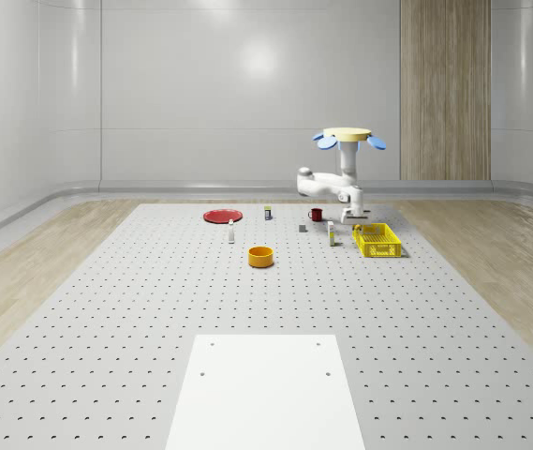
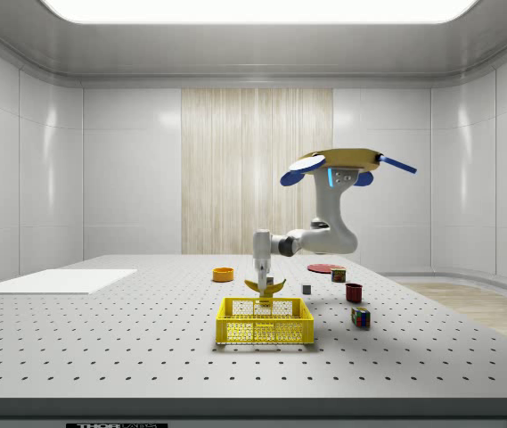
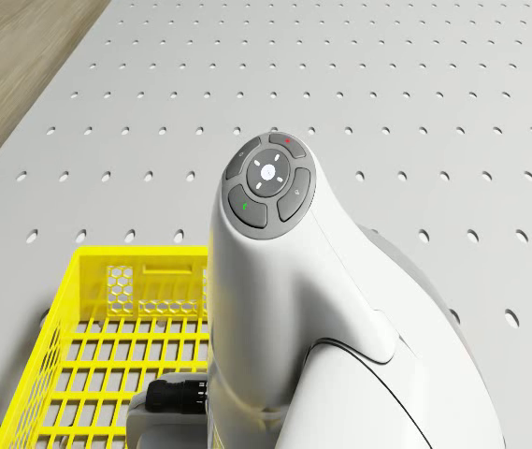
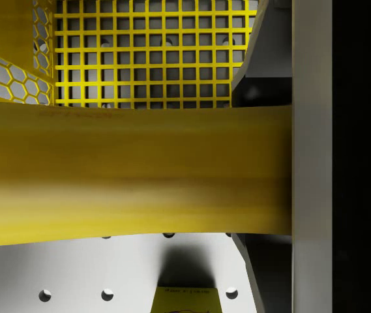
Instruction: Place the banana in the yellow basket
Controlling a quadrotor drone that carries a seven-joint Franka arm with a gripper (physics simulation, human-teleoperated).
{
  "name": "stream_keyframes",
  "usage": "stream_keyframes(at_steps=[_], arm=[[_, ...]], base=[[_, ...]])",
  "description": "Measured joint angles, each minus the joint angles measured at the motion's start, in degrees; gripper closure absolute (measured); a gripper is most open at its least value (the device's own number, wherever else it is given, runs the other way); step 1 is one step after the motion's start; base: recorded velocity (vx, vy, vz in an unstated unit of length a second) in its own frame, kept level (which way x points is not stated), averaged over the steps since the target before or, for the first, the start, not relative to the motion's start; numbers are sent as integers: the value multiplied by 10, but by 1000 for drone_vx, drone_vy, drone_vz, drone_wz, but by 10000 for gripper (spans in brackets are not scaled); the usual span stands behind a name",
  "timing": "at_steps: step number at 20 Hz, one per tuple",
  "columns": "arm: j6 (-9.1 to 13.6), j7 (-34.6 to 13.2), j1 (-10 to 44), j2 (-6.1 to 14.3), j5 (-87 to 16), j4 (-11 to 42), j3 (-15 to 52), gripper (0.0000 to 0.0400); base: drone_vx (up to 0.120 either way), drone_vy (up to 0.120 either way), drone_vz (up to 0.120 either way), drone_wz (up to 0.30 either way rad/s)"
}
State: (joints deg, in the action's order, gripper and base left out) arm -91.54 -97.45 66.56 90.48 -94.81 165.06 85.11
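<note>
Drone (image 2: 340,162) hovering above the bench (image 2: 102,339), arm reaching down, fingers (image 4: 302,163) clamped on the banana (image 2: 265,286), banana held just above the yellow basket (image 2: 265,322), not inside yet

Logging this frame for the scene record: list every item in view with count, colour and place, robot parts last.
banana: 1, yellow, held in the gripper just above the yellow basket's rim.
yellow basket: 1, yellow, on the perforated table, under the gripper.
bowl: 1, orange-yellow, on the table towards the whole-scene view's left of the basket.
plate: 1, red, far part of the table.
mug: 1, dark red, on the table, to the side view's right of the basket.
cube: 1, multicoloured, in front of the mug in the side view.
small bottles: 2, white, on the table.
white panel: 1, near end of the table.
drone: 1, tan with blue rotors, hovering high above the bench.
gripper: 1, white, shut on the banana.
</note>
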Motion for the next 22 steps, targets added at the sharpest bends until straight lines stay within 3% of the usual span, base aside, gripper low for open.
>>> stream_keyframes(at_steps=[22], arm=[[-5,0,0,5,2,0,1,208]], base=[[0,116,-2,0]])
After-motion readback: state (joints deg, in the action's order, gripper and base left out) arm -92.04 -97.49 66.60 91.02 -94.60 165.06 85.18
